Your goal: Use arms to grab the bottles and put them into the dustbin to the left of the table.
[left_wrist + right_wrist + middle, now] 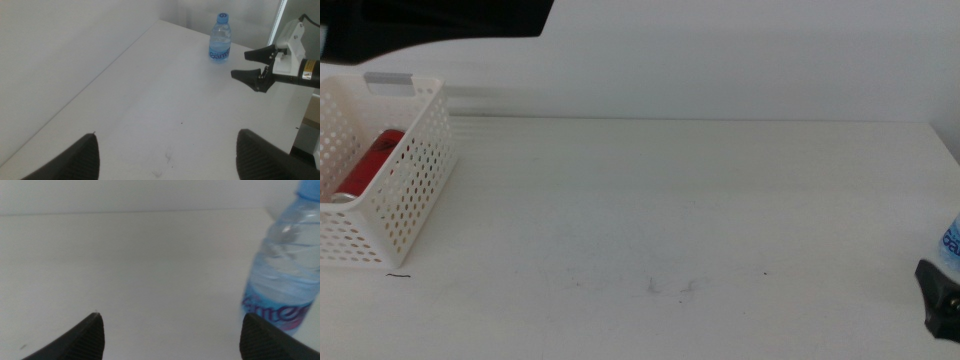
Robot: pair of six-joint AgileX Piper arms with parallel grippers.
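Note:
The clear water bottle (pixel 952 245) with a blue cap stands upright at the table's right edge, also seen in the left wrist view (pixel 220 39) and close up in the right wrist view (pixel 285 280). My right gripper (pixel 172 315) is open beside it with nothing between its jaws; it shows near the bottle (pixel 241 64) and as a dark tip at the frame's right edge (pixel 938 295). A red can (pixel 370 165) lies inside the white perforated dustbin (pixel 415 190) at the far left. My left gripper (pixel 167 134) hangs open over the table, outside the middle view.
The white table (pixel 670 200) stretches between dustbin and bottle, with faint scuff marks (pixel 670 287) near its front. A white wall runs along the back edge. A dark shape (pixel 440 20) fills the top left corner of the middle view.

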